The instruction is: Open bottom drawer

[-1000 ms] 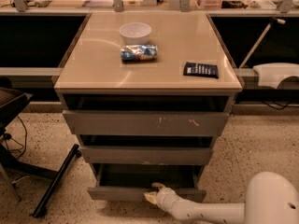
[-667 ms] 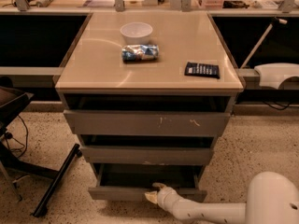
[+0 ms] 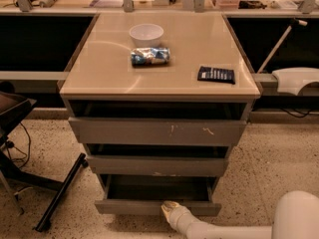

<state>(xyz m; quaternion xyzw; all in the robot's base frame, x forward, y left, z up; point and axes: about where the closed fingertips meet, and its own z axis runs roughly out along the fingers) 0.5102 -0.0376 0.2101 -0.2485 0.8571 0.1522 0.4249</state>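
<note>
The bottom drawer (image 3: 134, 206) is the lowest of three grey drawers in the cabinet. It stands pulled out a little, so its shallow tray (image 3: 157, 189) shows from above. Its plain front panel faces me. My gripper (image 3: 168, 208) is at the top edge of that front panel, a little right of its middle, with its tip against the panel. My white arm runs from it to the lower right corner.
The top drawer (image 3: 157, 131) has white scratch marks; the middle drawer (image 3: 157, 165) has a pale chipped edge. On the cabinet top lie a white bowl (image 3: 146, 34), a blue and silver can and a dark packet (image 3: 216, 74). A black chair base (image 3: 60, 193) stands left.
The gripper stays at the bottom drawer's front edge. The drawer stands slightly further out than before.
</note>
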